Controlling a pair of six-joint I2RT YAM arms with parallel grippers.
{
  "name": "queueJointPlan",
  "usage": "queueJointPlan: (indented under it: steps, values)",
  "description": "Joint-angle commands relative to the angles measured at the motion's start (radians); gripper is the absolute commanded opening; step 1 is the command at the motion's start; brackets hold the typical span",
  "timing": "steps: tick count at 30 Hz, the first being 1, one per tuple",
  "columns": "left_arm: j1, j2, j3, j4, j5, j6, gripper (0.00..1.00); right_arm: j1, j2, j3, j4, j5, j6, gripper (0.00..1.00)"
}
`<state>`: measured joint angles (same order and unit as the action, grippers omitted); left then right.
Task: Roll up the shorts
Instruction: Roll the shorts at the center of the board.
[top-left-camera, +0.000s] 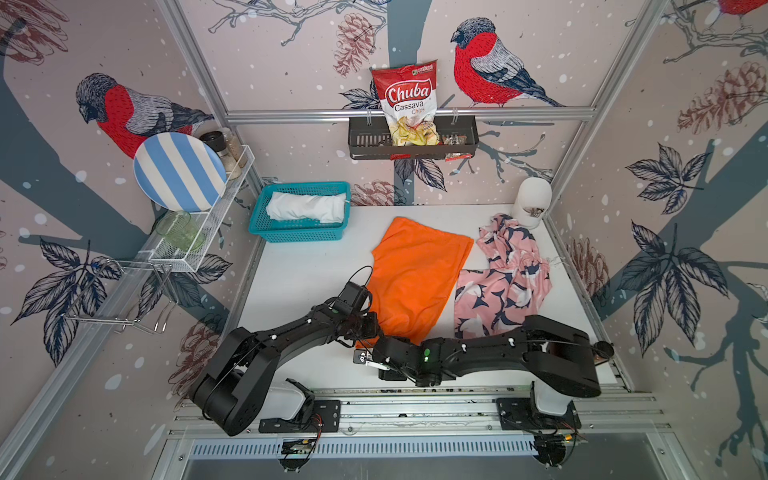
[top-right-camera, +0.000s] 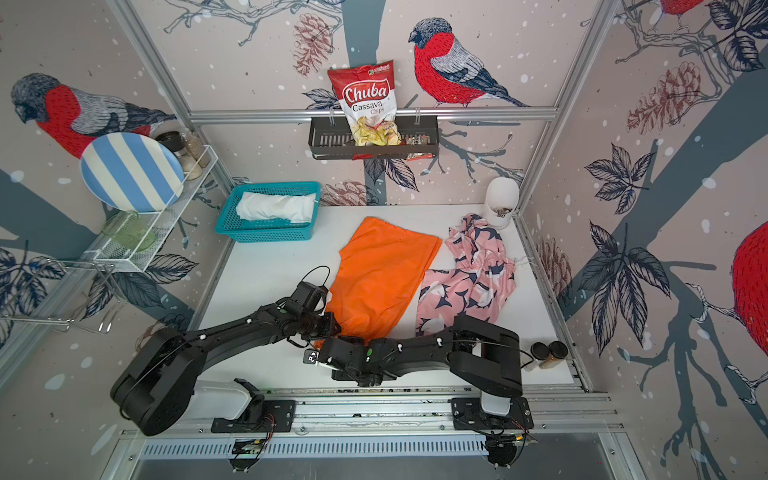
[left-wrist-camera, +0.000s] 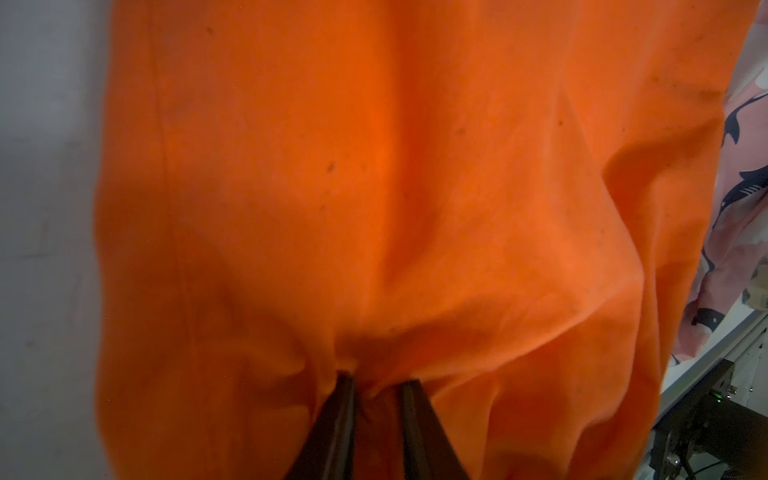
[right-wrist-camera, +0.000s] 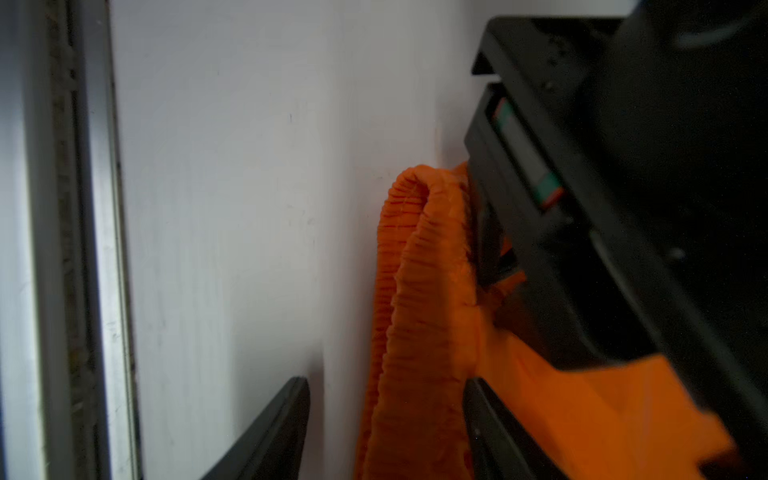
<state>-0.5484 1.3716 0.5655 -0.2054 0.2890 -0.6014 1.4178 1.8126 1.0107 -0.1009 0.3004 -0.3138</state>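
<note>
Orange shorts (top-left-camera: 415, 270) spread on white table (top-left-camera: 299, 282), left gripper (left-wrist-camera: 376, 380) pinching their near edge, right gripper (right-wrist-camera: 386, 382) spread wide, elastic waistband between its jaws

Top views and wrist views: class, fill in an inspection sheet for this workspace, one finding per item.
Surface: white table, cloth spread over its middle and right.
Job's things: orange shorts flat, mid-table; pink patterned shorts crumpled beside them; white shorts bundled in teal basket.
Clutter: white canister in back corner; spice jars at front edge.
End effectors: left end effector shut on orange shorts; right end effector open astride their gathered edge.
Cables: black cable loop at left wrist.
Surroundings: striped plate on side rack; chips bag in wall shelf.
</note>
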Motion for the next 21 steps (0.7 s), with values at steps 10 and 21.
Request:
queueJointPlan:
  steps: [10, 21]
  values:
    - [0.020, 0.007, -0.018, 0.002, -0.004, 0.016, 0.25, -0.037, 0.111, 0.039, -0.144, 0.077, 0.099, 0.19]
    - [0.045, -0.125, 0.061, -0.091, -0.080, -0.003, 0.35, -0.149, -0.022, 0.046, -0.136, -0.405, 0.234, 0.00]
